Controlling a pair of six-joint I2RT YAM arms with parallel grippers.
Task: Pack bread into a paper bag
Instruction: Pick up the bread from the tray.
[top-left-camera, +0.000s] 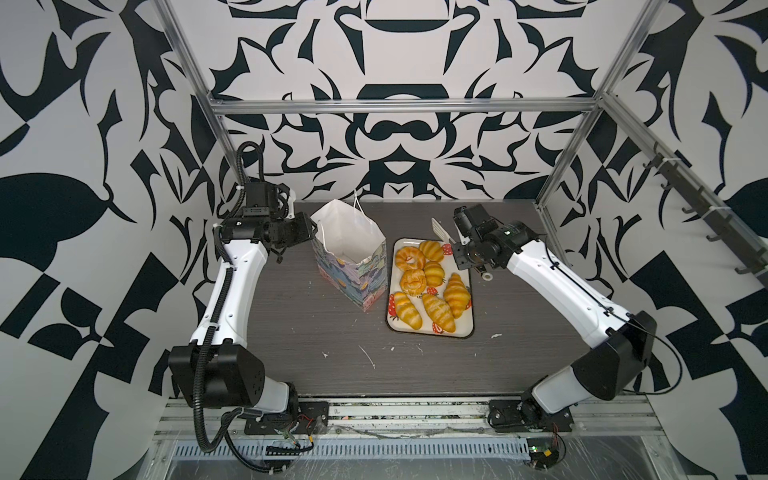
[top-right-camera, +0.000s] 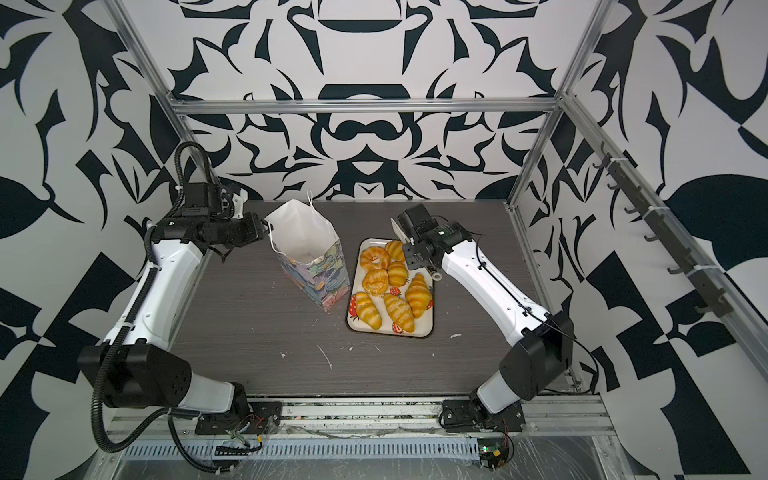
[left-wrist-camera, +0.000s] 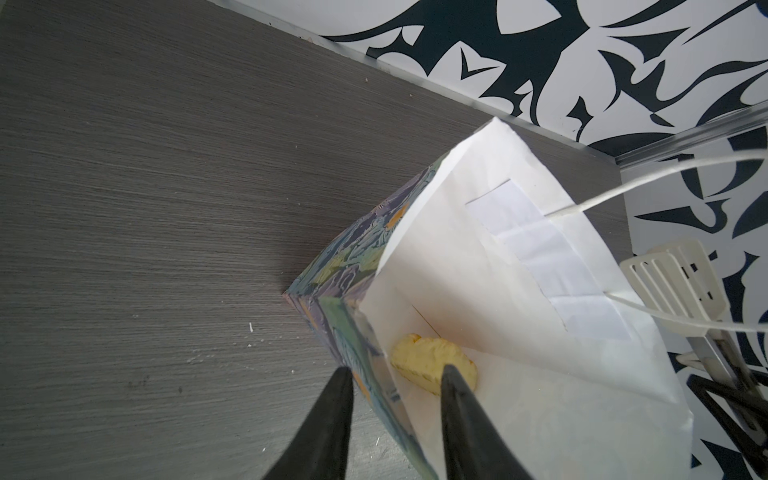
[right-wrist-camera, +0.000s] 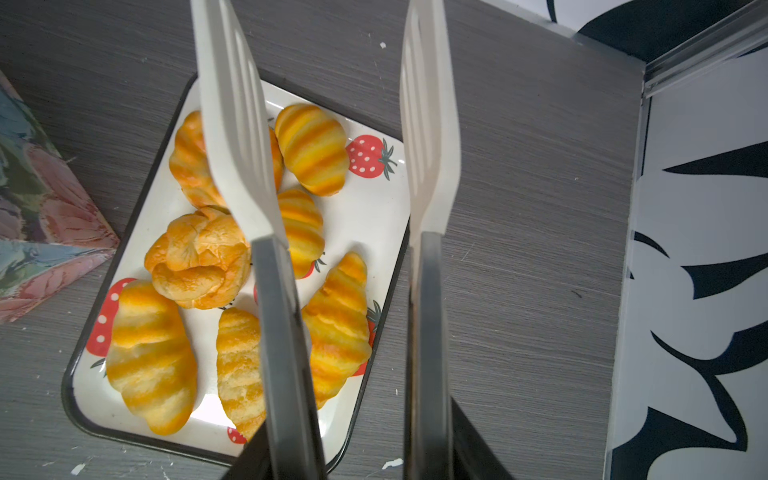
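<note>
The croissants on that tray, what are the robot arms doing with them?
They are being packed into the paper bag. The right gripper holds empty white tongs at the tray, where seven pastries lie. The left gripper sits at the bag's rim, jaws apart around its wall. One pastry is already inside.

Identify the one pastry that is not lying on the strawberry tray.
The pale yellow pastry at the bottom of the paper bag, seen in the left wrist view; the other seven all lie on the tray.

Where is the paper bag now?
In both top views the paper bag stands upright on the table, just left of the tray; the left gripper straddles the bag's rim.
</note>
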